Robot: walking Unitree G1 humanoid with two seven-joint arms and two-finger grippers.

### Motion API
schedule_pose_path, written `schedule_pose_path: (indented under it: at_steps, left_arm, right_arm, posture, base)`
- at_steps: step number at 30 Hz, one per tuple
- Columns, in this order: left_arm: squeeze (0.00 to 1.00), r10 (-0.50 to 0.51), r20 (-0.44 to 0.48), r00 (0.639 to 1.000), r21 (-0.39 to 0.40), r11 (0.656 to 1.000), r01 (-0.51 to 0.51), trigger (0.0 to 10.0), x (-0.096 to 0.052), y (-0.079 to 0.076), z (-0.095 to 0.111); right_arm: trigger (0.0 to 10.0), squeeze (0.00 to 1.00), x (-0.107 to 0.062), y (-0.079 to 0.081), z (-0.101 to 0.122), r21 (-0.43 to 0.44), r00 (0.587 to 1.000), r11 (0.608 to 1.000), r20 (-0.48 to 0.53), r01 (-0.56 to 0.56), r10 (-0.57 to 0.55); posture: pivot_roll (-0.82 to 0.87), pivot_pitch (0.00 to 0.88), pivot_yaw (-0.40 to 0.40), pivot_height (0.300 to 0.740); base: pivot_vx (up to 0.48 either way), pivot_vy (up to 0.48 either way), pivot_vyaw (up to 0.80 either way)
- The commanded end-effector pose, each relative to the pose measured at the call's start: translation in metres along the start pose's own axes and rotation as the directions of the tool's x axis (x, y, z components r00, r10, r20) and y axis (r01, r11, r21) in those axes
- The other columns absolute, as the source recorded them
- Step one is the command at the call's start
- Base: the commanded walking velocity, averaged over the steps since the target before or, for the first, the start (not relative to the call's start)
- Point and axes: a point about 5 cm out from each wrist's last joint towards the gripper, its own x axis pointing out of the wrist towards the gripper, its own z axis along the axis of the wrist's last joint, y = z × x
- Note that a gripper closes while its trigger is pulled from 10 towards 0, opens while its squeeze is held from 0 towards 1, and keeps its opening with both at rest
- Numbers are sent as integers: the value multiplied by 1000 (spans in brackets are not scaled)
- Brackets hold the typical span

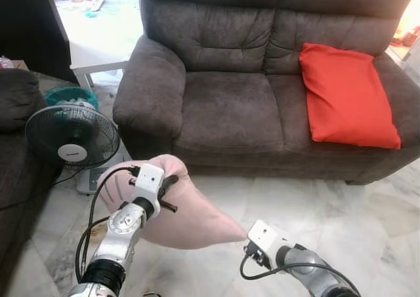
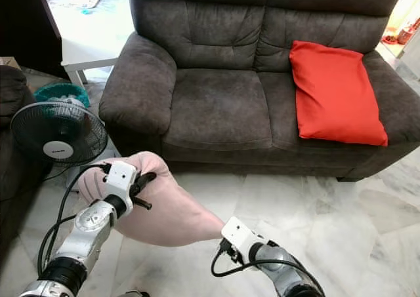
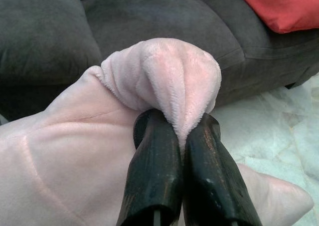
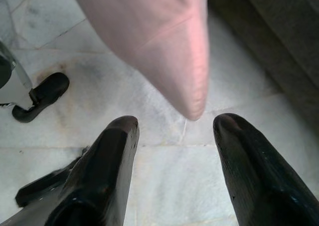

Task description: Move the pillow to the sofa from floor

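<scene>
Sofa: dark grey two-seater, taking up the upper middle and upper right of the head views. Its left seat cushion is lying bare; its front edge is running across mid-frame, just above the pillow.

Floor: pale marble tiles, filling the lower half of the frame.

Red cushion: leaning on the sofa's right seat at upper right, well apart from the work.

Pillow: pale pink, soft, hanging at lower left centre, apparently lifted clear of the floor and near the sofa's front. Its long axis is running from the bunched corner at upper left down to a pointed corner at lower right. The bare left seat is lying up and beyond it, so the coming move is judged to be a lift forward over the sofa's edge.

Fan: standing at the left edge, just beside the left arm.

Left gripper: fingers are pressing together on the pillow's bunched upper corner, with plush gathering above the tips. It is carrying the load alone.

Right gripper: fingers are standing apart, holding nothing, at lower right centre. The pillow's pointed lower corner is hanging just above the gap between them, not touching either; this arm is the nearer to that free end.
</scene>
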Motion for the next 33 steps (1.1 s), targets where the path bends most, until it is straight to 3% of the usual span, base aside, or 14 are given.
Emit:
schedule_pose_path:
  at_steps: [1,7,10,21,22,23,24,29,33]
  left_arm:
    - [0,-58,103,993,46,997,54,10000,8,-4,28]
    - [0,-114,109,987,42,993,110,10000,5,-6,30]
    - [0,-138,108,985,47,990,134,10000,5,-9,30]
    - [0,-169,112,979,54,985,164,10000,4,-12,32]
    - [0,-170,114,979,56,985,164,10000,4,-12,32]
    - [0,-172,116,978,58,984,166,10000,5,-12,33]
    - [0,-176,119,977,59,984,170,10000,5,-12,34]
    - [0,-217,134,967,85,975,207,10000,6,-17,39]
    - [0,-267,152,952,90,963,256,10000,4,-21,45]
  right_arm:
    - [10000,1000,0,0,-1,-3,1000,1000,-15,6,-6]
    - [10000,1000,7,5,7,0,999,1000,-36,21,-21]
    - [10000,1000,11,10,12,-55,998,998,-57,16,-19]
    - [10000,1000,20,17,25,-99,994,994,-94,47,-56]
    - [10000,929,21,18,26,-100,994,994,-97,47,-57]
    - [10000,765,21,18,25,-101,993,994,-104,45,-55]
    - [10000,0,19,17,20,-101,992,994,-113,43,-55]
    - [10000,0,9,9,-5,-92,985,994,-160,55,-69]
    - [10000,0,8,8,-9,-88,983,995,-168,57,-71]
  posture:
    - [96,56,-93,740]
    - [99,46,-88,740]
    - [99,43,-88,740]
    - [99,25,-85,740]
    - [99,24,-84,740]
    - [99,24,-84,740]
    - [99,24,-84,740]
    - [99,23,-82,740]
    - [100,32,-82,740]
  base:
    - [0,0,0]
    - [0,0,0]
    - [0,0,0]
    - [0,0,0]
    - [0,0,0]
    - [0,0,0]
    - [0,0,0]
    - [0,0,0]
    - [0,0,0]
